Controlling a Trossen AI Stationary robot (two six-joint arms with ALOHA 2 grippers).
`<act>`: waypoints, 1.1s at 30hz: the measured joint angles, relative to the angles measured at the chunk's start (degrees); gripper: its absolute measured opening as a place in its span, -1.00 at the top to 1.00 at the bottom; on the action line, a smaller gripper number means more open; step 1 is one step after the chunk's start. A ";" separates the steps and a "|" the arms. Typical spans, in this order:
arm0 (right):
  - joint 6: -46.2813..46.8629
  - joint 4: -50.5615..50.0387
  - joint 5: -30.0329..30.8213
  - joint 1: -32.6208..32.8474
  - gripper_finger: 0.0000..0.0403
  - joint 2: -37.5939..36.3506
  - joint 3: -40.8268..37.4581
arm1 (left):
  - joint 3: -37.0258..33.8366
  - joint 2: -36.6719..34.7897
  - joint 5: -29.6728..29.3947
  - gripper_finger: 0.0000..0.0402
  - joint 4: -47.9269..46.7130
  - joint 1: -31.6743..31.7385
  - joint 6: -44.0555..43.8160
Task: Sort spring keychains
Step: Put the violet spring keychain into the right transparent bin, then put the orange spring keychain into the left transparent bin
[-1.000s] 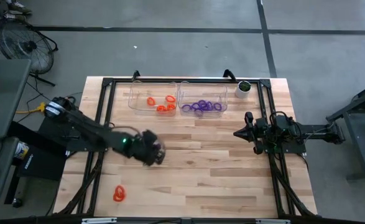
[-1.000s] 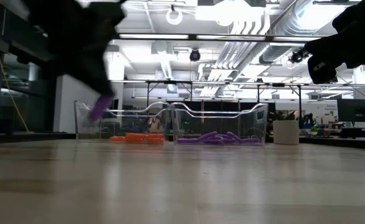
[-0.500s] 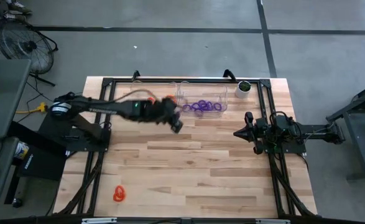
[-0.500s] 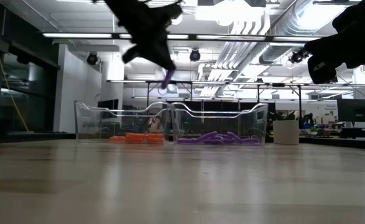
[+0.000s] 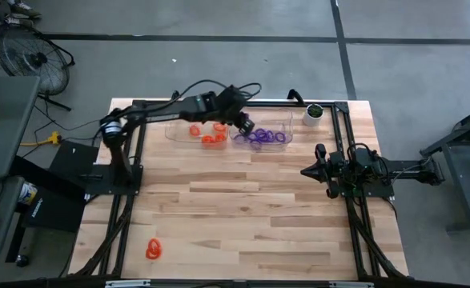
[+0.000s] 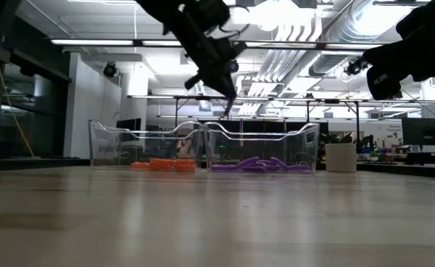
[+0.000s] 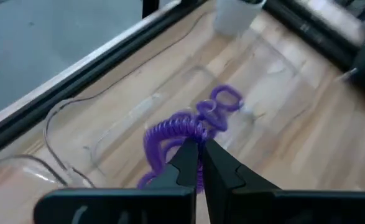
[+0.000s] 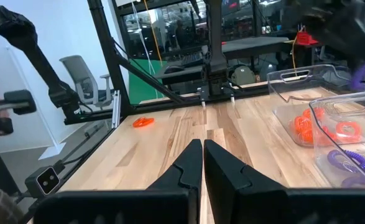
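The wooden table [image 5: 243, 216] carries two clear bins at its twelve o'clock edge: the left bin [image 5: 196, 130] with orange spring keychains [image 5: 212, 134] and the right bin [image 5: 260, 133] with purple spring keychains [image 5: 263, 138]. A white cup [image 5: 313, 114] stands at about two to three o'clock of the right bin.

The left gripper [image 5: 246, 126] is held above the near-left part of the right bin, its fingers clenched on a purple coil [image 7: 173, 134] that dangles from the tips. The right gripper [image 5: 308, 170] is parked at three o'clock of the table, fingers closed on nothing.

One orange coil [image 5: 154, 250] lies alone at seven o'clock of the table, well apart from both bins.

The main risk is judged to be the release: the gripper is close to the wall shared by the bins, so the springy coil could be dropped on the rim, bounce into the orange bin, or snag on a finger. The lone orange coil could also be overlooked.
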 joint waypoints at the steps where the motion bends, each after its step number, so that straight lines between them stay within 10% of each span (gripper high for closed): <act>1: 0.01 0.02 -0.01 0.00 0.94 0.01 0.00 | 1.67 1.53 0.59 1.00 -1.21 0.48 0.78; 23: 0.00 0.02 0.00 0.02 0.94 -0.02 0.00 | 15.39 14.90 -0.07 0.81 -13.57 -1.85 16.54; 33: 0.02 0.02 0.00 -0.01 0.94 -0.02 -0.01 | 15.45 14.81 -0.13 0.15 -13.07 -2.55 19.65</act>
